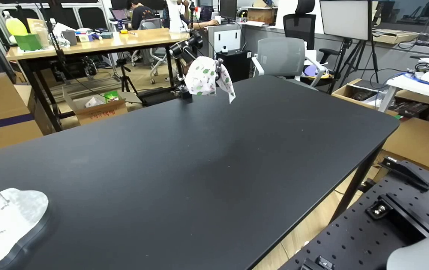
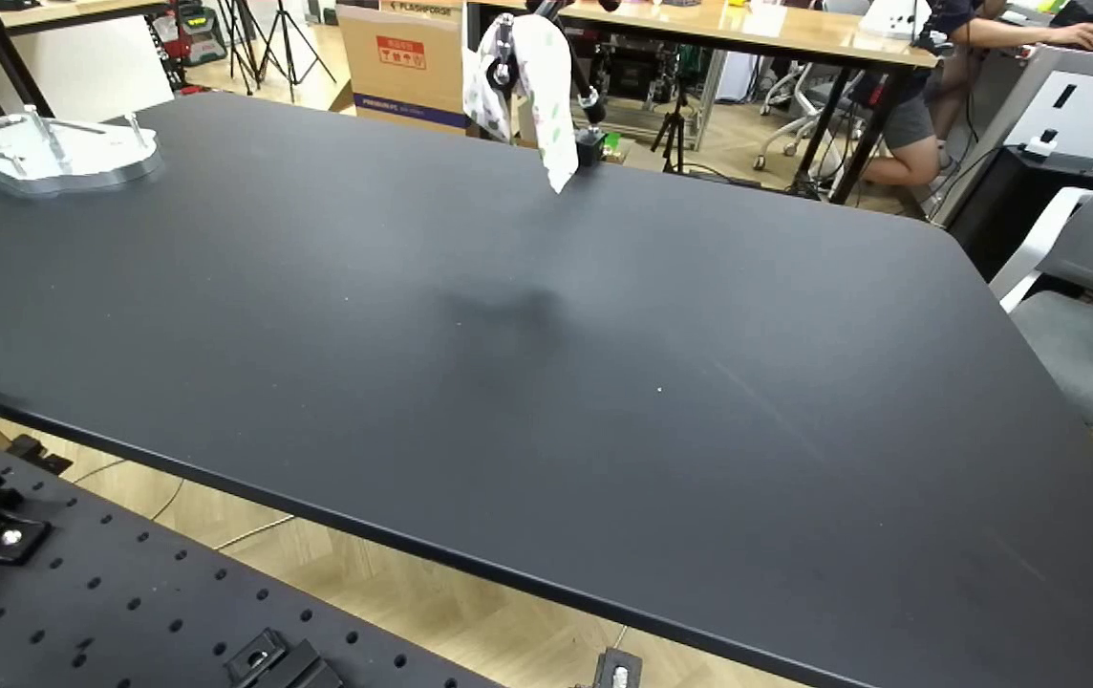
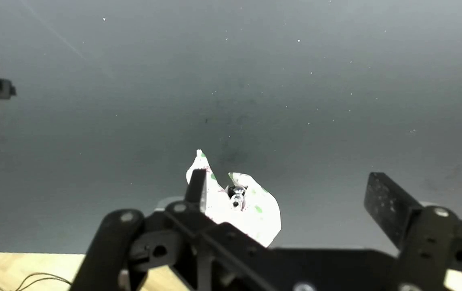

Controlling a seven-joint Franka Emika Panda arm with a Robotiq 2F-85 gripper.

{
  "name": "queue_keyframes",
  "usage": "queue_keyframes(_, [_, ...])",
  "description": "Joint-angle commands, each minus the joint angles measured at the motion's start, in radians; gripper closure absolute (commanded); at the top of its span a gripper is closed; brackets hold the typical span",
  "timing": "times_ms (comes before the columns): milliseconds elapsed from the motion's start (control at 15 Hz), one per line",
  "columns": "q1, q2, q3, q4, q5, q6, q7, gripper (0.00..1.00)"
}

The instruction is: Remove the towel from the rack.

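The towel is a white cloth with green print. It hangs over a black jointed stand at the table's far edge, with its ends drooping in two tails. The towel shows in both exterior views [image 1: 202,76] [image 2: 546,86] and in the wrist view [image 3: 261,212]. The stand [image 1: 185,90] [image 2: 590,143] has a metal joint [image 3: 237,198] showing between the folds. My gripper [image 3: 287,182] is open and empty in the wrist view. Its left finger overlaps part of the towel in the picture; no contact can be made out. The gripper is out of both exterior views.
A black table [image 1: 199,180] [image 2: 508,382] spreads under the towel. A white-topped board with upright metal posts [image 1: 23,206] [image 2: 78,153] lies on it. A perforated black plate [image 1: 353,232] [image 2: 145,612] is beside the table. A grey chair [image 1: 280,56] stands at one edge.
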Motion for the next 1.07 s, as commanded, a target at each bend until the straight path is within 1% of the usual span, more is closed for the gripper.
queue_keyframes(0, [-0.004,0.001,0.004,0.003,0.001,-0.003,-0.001,0.00])
queue_keyframes(133, [-0.004,0.001,0.004,0.003,0.001,-0.003,-0.001,0.00])
queue_keyframes(467, [-0.047,0.073,-0.011,0.046,-0.024,0.099,0.043,0.00])
queue_keyframes(667, [-0.070,0.160,-0.024,0.109,-0.030,0.149,0.032,0.00])
queue_keyframes(1000, [-0.085,0.325,-0.029,0.243,-0.046,0.206,0.019,0.00])
